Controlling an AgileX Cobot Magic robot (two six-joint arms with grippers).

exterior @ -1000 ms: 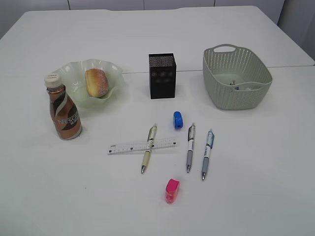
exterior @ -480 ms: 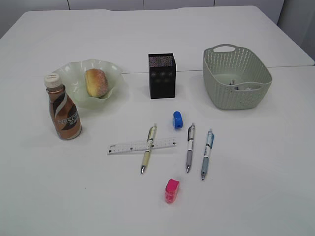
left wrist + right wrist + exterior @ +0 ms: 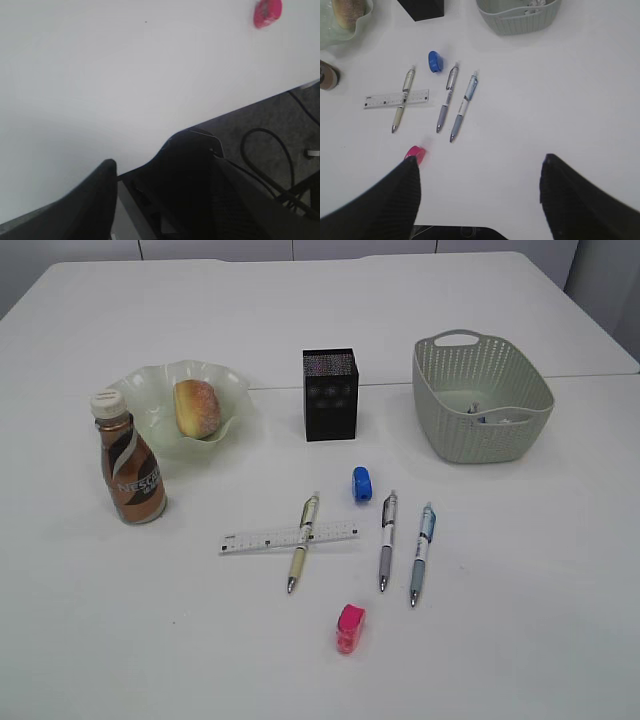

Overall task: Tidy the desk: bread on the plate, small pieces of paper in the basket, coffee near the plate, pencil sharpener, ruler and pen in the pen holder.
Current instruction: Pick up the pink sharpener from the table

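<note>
The bread [image 3: 196, 407] lies in the green plate [image 3: 150, 380], and the coffee [image 3: 130, 475] stands just in front of the plate. Behind centre are the black pen holder [image 3: 330, 395] and the basket [image 3: 480, 400], which has paper [image 3: 500, 418] inside. On the desk [image 3: 520, 570] lie a blue pencil sharpener [image 3: 361, 484], a pink sharpener [image 3: 350, 628], the ruler [image 3: 288, 537] under a beige pen [image 3: 303, 555], and two more pens [image 3: 386, 538] [image 3: 421, 552]. My right gripper [image 3: 480, 162] hangs open above the desk's near edge. My left gripper [image 3: 162, 160] is open over the desk's edge, holding nothing.
In the left wrist view the desk edge [image 3: 240, 107] runs diagonally, with dark floor and cables [image 3: 265, 155] beyond it and the pink sharpener [image 3: 267, 12] far off. In the right wrist view the pink sharpener [image 3: 415, 152] sits beside the left fingertip [image 3: 410, 172].
</note>
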